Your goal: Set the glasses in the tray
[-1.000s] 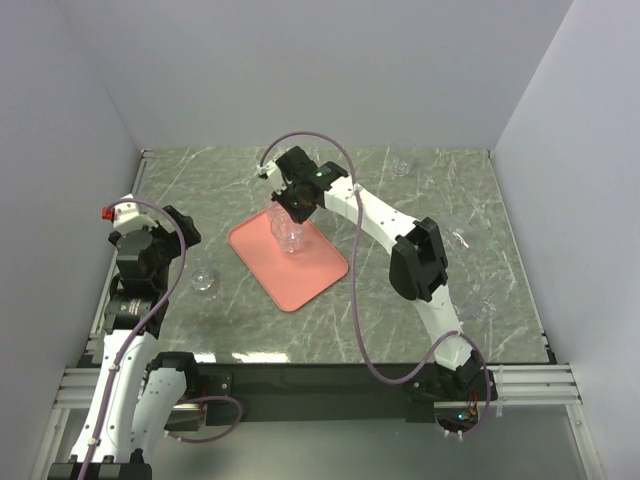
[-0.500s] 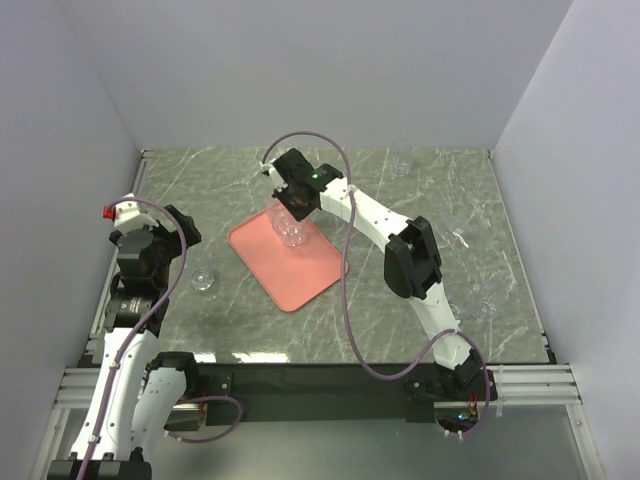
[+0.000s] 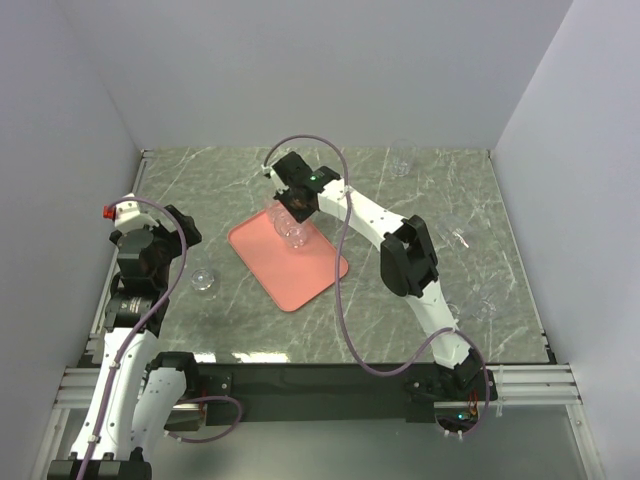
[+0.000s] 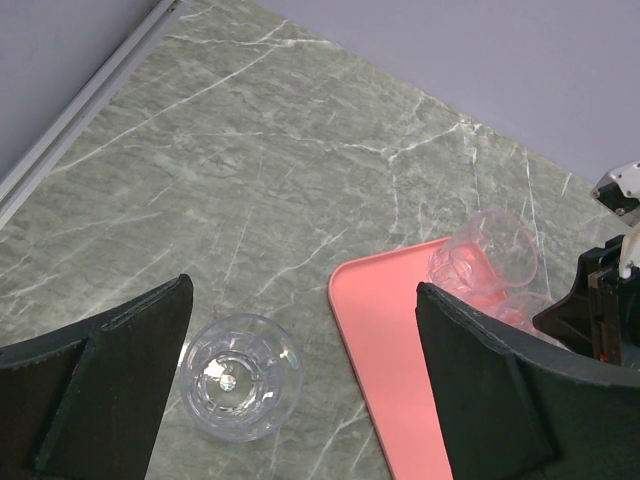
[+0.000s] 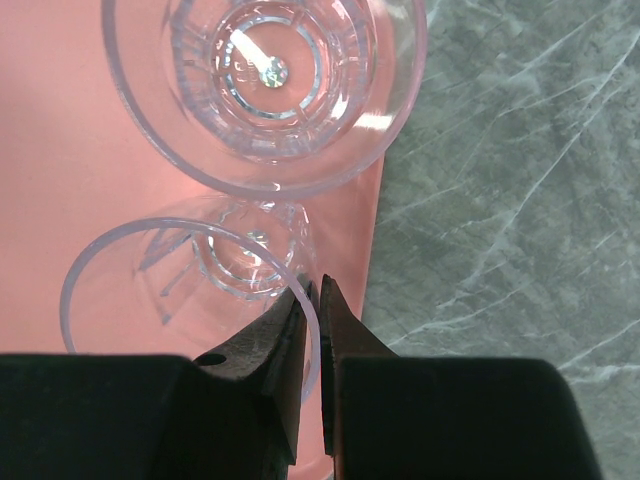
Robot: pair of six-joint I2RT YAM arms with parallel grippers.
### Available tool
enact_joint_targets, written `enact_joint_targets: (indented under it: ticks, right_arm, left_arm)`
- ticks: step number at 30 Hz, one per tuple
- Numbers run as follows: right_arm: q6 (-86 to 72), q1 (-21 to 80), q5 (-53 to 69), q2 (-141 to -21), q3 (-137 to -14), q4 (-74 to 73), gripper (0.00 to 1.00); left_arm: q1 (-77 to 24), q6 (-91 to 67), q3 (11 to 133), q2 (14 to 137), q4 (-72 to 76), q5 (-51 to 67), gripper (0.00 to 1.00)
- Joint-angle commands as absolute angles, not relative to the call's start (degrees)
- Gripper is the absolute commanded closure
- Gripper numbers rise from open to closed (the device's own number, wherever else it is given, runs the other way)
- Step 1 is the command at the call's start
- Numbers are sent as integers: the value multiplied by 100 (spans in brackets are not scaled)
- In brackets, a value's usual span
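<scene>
Jaws of the right gripper (image 5: 318, 290) clamp the rim of one glass (image 5: 215, 262), tilted at the far corner of the tray (image 5: 60, 130) just beside a second glass (image 5: 265, 80), so the set-down looks in hand, and next calls for settling it flat, then parting the jaws.

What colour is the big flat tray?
The tray is plain salmon pink, with no pattern. It shows best in the top external view.
</scene>
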State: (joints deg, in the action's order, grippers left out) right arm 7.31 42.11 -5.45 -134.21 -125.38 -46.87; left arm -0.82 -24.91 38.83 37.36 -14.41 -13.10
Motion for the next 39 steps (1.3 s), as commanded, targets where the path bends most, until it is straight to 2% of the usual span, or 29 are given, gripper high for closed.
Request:
enact_joint_targets:
  ticks: [1, 39]
  right_arm:
    - [686, 4149, -686, -13438, -12832, -4483, 99]
    - [861, 4043, -712, -13632, -12850, -4579, 89]
  left_arm:
    - [-62, -2478, 3867, 3727, -1230, -1222, 1]
    - [-62, -2479, 3867, 3744, -1222, -1195, 1]
